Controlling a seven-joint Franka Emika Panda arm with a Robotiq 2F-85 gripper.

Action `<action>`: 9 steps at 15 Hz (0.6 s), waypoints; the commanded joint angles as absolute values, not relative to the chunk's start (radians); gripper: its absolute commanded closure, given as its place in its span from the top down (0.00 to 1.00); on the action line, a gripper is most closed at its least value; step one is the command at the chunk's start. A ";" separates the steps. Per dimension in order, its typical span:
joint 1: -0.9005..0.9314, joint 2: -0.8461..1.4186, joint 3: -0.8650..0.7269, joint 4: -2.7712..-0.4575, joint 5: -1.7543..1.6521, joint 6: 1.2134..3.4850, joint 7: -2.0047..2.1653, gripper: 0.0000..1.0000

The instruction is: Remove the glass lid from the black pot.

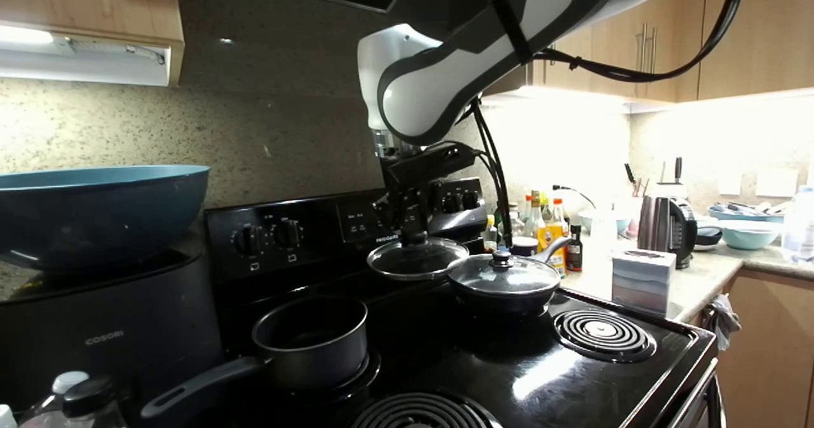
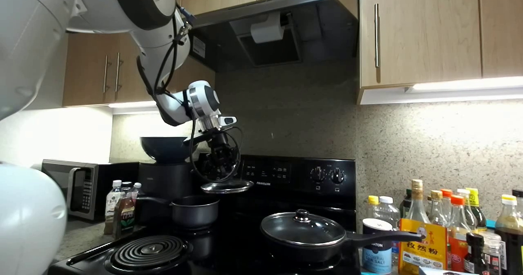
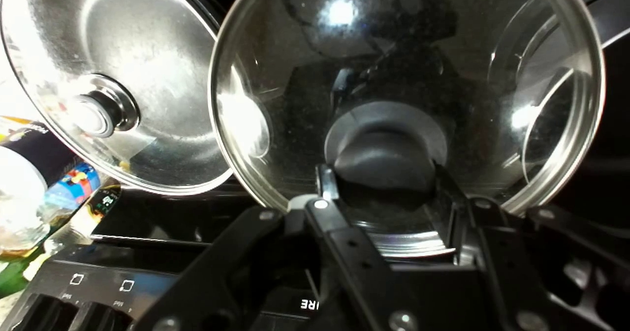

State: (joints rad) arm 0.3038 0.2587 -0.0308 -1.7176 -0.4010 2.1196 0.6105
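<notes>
The glass lid (image 1: 418,261) is round and see-through with a metal rim; it also shows in an exterior view (image 2: 227,186) and the wrist view (image 3: 403,65). My gripper (image 3: 385,173) is shut on its dark knob, one finger on each side. In both exterior views the gripper (image 1: 413,229) (image 2: 221,173) holds the lid roughly level in the air at the back of the stove. The black pot (image 1: 318,358) (image 2: 195,214) stands uncovered on a burner, its long handle pointing away from the lid. The lid is apart from the pot, beside and higher than its rim.
A pan with its own glass lid (image 1: 502,275) (image 2: 304,230) stands close to the held lid. The stove's back panel (image 1: 299,237) rises behind. A big teal bowl (image 1: 102,218) sits on a black appliance beside the pot. Bottles (image 2: 433,209) stand beyond the pan.
</notes>
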 commanded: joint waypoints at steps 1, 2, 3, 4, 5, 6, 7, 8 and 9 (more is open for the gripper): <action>0.267 0.292 -0.013 -1.716 -0.406 2.138 0.635 0.22; 0.261 0.306 -0.015 -1.721 -0.401 2.145 0.633 0.22; 0.259 0.319 -0.021 -1.722 -0.411 2.156 0.641 0.22; 0.255 0.334 -0.026 -1.725 -0.418 2.173 0.646 0.22; 0.252 0.348 -0.031 -1.725 -0.423 2.181 0.646 0.22; 0.251 0.365 -0.038 -1.724 -0.434 2.196 0.644 0.22; 0.250 0.379 -0.044 -1.723 -0.436 2.206 0.640 0.22; 0.250 0.395 -0.047 -1.717 -0.431 2.205 0.626 0.22; 0.249 0.406 -0.051 -1.713 -0.425 2.204 0.622 0.22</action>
